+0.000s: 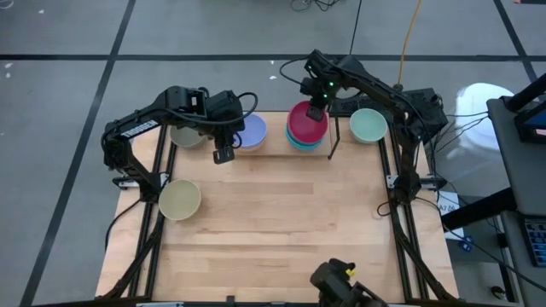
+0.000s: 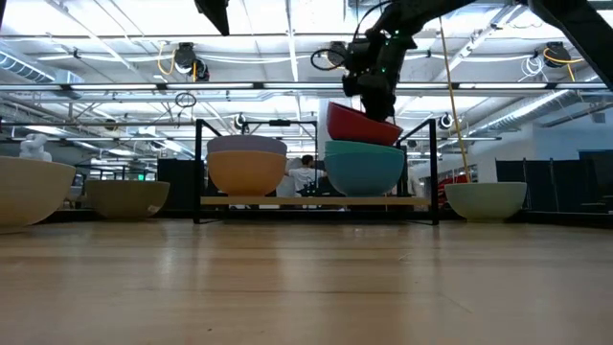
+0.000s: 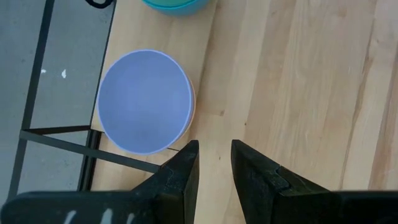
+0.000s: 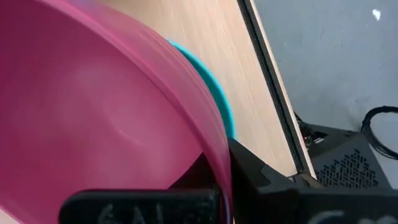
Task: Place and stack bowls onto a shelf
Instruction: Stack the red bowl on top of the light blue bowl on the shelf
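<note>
My right fingers (image 4: 217, 171) pinch the rim of the magenta bowl (image 1: 305, 121), one finger inside and one outside the wall, and I hold it tilted over the cyan bowl (image 2: 365, 169) that sits on the shelf (image 2: 316, 201). It seems light, thin and stiff, a smooth plastic shell that could slip or swing around a rim pinch like this one, so I judge the grip safest kept close to the lip and the bowl lowered level until it nests. In the low view one side of it rests in the cyan bowl while the other side is up. My left fingers (image 3: 214, 165) are a narrow gap apart and hold nothing; they hang above the table (image 1: 281, 222) just in front of the shelf, beside the lavender bowl (image 3: 145, 101), which is nested in an orange bowl (image 2: 246, 171) on the shelf's other half. Farther out on the table wait a beige bowl (image 1: 180, 199) near the left edge, a grey-olive bowl (image 1: 185, 135) partly under my left arm, and a mint green bowl (image 1: 368, 125) beyond the shelf's right end. Each would take the same rim pinch.
</note>
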Motion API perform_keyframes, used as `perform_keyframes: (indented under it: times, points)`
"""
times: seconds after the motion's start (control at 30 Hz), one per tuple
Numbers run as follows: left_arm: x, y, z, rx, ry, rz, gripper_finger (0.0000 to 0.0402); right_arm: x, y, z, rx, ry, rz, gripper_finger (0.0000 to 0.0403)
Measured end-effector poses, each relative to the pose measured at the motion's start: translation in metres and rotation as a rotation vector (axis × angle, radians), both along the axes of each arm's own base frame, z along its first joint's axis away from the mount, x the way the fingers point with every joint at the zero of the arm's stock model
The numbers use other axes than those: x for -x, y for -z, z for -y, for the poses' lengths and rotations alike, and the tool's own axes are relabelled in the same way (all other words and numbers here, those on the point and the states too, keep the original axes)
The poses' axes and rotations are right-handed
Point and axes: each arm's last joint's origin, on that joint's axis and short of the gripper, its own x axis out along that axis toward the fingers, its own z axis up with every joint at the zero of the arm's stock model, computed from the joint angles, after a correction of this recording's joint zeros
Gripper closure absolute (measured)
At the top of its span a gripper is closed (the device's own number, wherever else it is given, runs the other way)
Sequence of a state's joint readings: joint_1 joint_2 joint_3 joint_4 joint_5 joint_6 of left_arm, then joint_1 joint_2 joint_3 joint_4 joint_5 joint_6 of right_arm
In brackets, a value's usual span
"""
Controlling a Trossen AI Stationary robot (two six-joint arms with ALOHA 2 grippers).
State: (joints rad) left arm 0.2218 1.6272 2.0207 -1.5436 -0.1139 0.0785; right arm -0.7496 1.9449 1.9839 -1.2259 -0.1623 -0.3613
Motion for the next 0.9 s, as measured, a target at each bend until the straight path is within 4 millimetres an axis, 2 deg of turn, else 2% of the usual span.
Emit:
perform_keyframes:
  times: [0.17,0.37,0.7,0.9]
  points:
    - [0.000,0.000,0.000,0.000,0.000,0.000,0.0302,-0.002,0.013,0.005,-0.032,-0.002,-0.040,0.0403]
    - [0.000,0.000,0.000,0.000,0.000,0.000,0.0302,-0.001,0.014,0.006,-0.019,-0.040,-0.041,0.0403]
    - [0.000,0.000,0.000,0.000,0.000,0.000,0.0302,0.001,0.031,0.011,-0.019,-0.049,-0.043,0.0402]
    - [0.000,0.000,0.000,0.000,0.000,-0.001,0.0302,-0.003,0.033,0.014,-0.004,-0.039,-0.004,0.0372]
